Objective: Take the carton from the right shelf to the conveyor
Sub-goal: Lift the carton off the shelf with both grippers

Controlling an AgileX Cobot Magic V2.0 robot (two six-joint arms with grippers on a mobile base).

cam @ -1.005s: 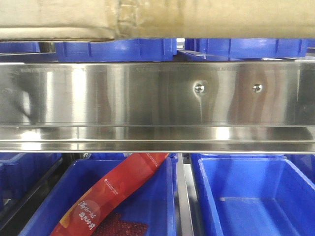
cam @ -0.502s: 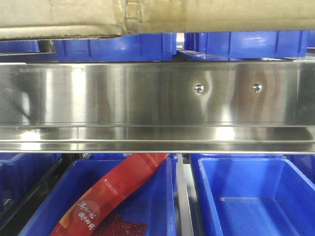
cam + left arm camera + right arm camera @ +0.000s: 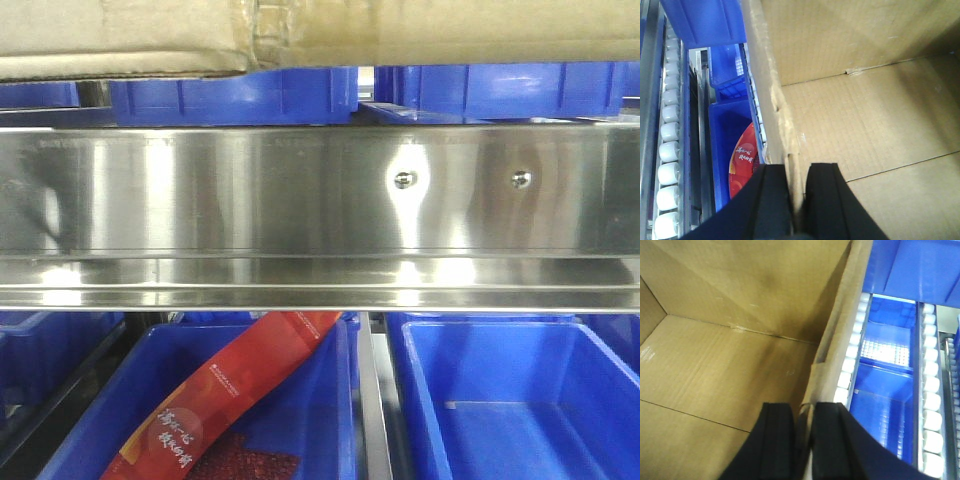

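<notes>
Both side walls of the carton (image 3: 865, 125) are pinched; the left pincer (image 3: 799, 175) is closed on the left wall and the right pincer (image 3: 805, 415) is closed on the right wall; in the front view the carton fills the top edge, above the steel front of the right shelf (image 3: 250, 190); lower, a red packet (image 3: 240, 390) lies in a blue bin (image 3: 315, 425).

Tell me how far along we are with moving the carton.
Done: the left gripper and right gripper are each shut on an opposite wall of the carton. In hand: the carton is at the right shelf, its underside along the top of the front view; whether it is lifted clear cannot be told. Left: carrying it to the conveyor, which no view shows, and setting it down.
</notes>
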